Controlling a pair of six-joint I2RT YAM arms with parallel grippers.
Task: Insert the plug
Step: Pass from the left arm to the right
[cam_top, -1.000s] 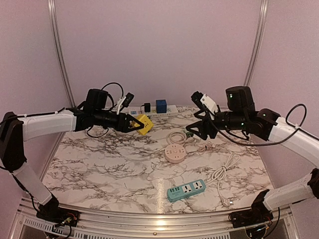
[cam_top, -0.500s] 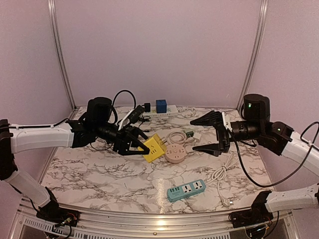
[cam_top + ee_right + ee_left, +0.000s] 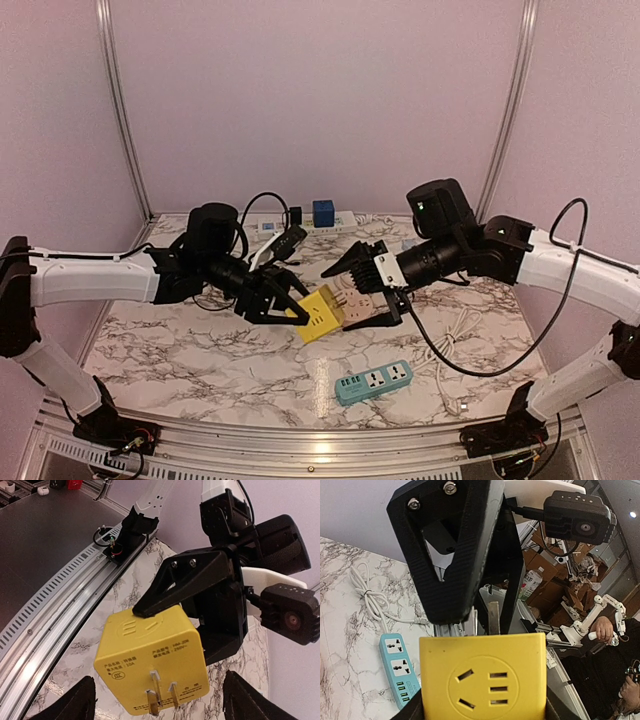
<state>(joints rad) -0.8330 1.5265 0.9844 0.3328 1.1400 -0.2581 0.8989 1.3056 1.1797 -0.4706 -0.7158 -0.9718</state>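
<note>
Grips stiff, light, slick-looking yellow plug in left tool, holds right tool wide, likely best taken by flat sides.

Left pincer grips yellow adapter; right pincer spread.

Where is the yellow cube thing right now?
Top view: the yellow cube is over the table's middle, pinched in the left gripper, beside the open right gripper, behind the teal power strip.
</note>
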